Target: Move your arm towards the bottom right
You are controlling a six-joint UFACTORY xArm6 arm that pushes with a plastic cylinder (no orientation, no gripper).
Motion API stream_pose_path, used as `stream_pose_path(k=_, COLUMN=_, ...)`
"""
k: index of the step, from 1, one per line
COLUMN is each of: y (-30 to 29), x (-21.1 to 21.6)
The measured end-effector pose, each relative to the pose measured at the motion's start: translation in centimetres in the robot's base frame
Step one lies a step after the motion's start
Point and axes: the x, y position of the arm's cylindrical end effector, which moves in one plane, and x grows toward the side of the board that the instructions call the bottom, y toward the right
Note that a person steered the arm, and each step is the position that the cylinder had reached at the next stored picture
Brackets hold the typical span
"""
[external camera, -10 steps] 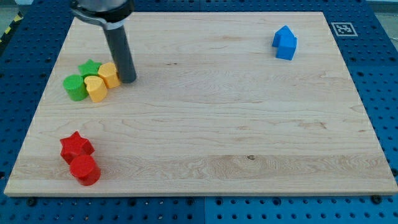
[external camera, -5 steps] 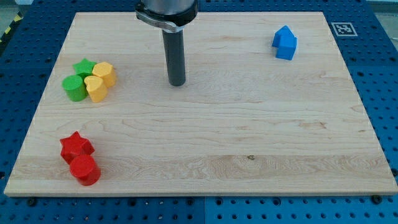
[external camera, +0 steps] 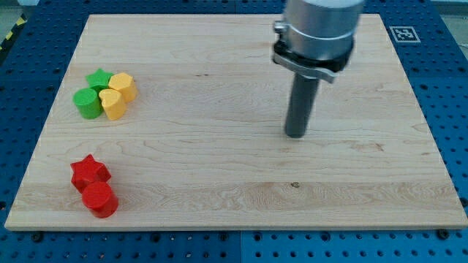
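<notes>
My tip [external camera: 295,134] rests on the wooden board [external camera: 219,183], right of centre, with no block near it. A green star [external camera: 99,78], a green cylinder [external camera: 88,103], a yellow hexagon-like block [external camera: 123,86] and a yellow heart [external camera: 112,104] cluster at the view's left. A red star [external camera: 89,171] and a red cylinder [external camera: 100,199] sit at the bottom left. The arm's body hides the blue block at the top right.
A fiducial marker [external camera: 404,33] is just outside the board's top right corner. The board lies on a blue perforated table [external camera: 453,88].
My tip has moved from beside the yellow blocks at the left to right of centre and lower in the view. The arm now covers the blue block. The yellow hexagon and the green star moved slightly left.
</notes>
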Motion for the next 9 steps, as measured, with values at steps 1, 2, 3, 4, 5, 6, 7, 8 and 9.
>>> stream_pose_path(k=1, y=3.4, x=0.4)
stream_pose_path(k=2, y=4.4, x=0.4)
stream_pose_path(k=3, y=4.4, x=0.4)
stream_pose_path(k=4, y=4.5, x=0.4)
stream_pose_path(k=5, y=4.7, x=0.4)
stream_pose_path(k=6, y=5.0, x=0.4)
stream_pose_path(k=7, y=5.9, x=0.4)
stream_pose_path(k=8, y=8.5, x=0.6)
stream_pose_path(k=9, y=11.7, x=1.2)
